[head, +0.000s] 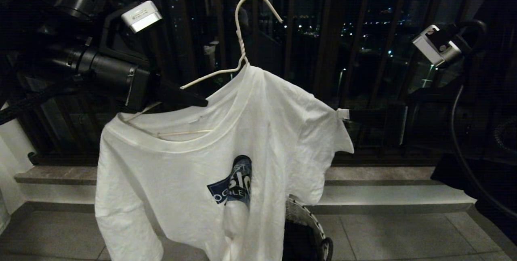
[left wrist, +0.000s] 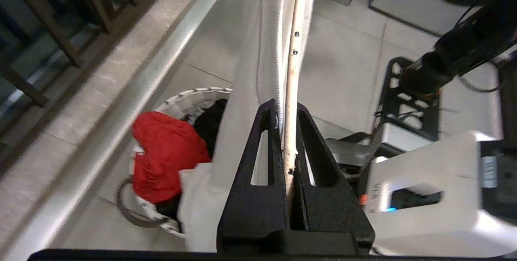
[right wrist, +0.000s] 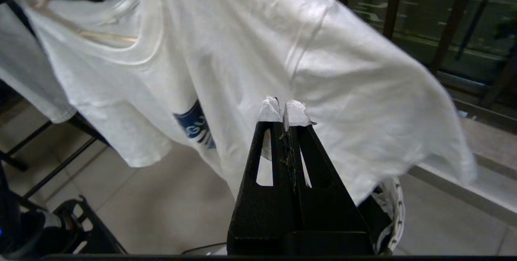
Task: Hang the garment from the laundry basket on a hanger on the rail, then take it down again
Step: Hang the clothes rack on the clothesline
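Left gripper [left wrist: 287, 131]: pinched the hanger [head: 240, 34] wire, collar beside it.
Right gripper [right wrist: 284, 115]: shut and empty, by the garment [head: 250, 131] sleeve.

Black arms, tapered slotted gripper [left wrist: 287, 131] fingers, white wrist cameras.

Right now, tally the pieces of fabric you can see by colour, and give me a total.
White: 1, the white cotton T-shirt with blue logo, on the thin white wire hanger
Red: 1, the red cloth in the round patterned-rim basket
Black: 1, the black garment in that basket
Total: 3
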`<state>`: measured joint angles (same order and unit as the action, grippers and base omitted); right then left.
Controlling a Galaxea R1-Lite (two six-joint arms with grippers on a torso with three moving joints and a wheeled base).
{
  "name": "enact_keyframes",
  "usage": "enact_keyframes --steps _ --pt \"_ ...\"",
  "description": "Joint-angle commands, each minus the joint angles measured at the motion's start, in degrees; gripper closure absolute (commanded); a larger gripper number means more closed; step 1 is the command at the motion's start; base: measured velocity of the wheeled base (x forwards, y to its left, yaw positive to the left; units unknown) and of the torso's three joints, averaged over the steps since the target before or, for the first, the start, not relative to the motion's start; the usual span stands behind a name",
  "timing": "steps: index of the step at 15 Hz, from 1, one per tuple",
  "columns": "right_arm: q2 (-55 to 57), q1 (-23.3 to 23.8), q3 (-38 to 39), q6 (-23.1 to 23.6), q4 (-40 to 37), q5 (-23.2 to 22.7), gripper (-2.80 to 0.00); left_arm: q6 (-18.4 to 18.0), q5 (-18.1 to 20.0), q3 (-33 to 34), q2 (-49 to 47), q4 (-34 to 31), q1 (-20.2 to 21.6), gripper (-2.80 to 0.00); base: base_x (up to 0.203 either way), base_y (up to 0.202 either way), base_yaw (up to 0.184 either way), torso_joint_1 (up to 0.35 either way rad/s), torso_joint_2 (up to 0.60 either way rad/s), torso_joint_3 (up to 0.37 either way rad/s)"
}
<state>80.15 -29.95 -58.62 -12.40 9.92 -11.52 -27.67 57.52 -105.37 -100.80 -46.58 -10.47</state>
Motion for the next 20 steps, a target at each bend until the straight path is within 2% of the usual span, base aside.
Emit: enact_keyframes --steps 1,6,8,17,20 --pt "-0.3 0.0 0.2 1.9 -0.1 0.0 0.0 0.5 0.4 2.1 1.6 -0.2 0.2 0.0 0.0 0.0 0.0 0.0 0.0 0.0" --pt "-1.6 0.0 0.4 4.7 -2.8 -0.3 0.0 0.3 1.1 7.6 4.9 -0.2 0.2 0.0 0.0 0.0 0.0 0.0 0.0 0.0" --pt "-1.6 0.0 0.4 4.7 -2.8 -0.3 0.0 0.3 2.9 8.3 4.8 -0.2 0.2 0.0 0.0 0.0 0.0 0.0 0.0 0.0" --pt "-2.0 0.1 0.9 6.0 -2.6 -0.3 0.0 -0.1 3.0 9.3 5.0 -0.3 -1.0 0.0 0.0 0.0 0.0 0.0 0.0 0.0" --pt "-2.9 0.3 2.1 6.1 -2.3 -0.2 0.0 0.1 6.1 10.4 5.6 -0.6 -2.2 0.0 0.0 0.0 0.0 0.0 0.0 0.0"
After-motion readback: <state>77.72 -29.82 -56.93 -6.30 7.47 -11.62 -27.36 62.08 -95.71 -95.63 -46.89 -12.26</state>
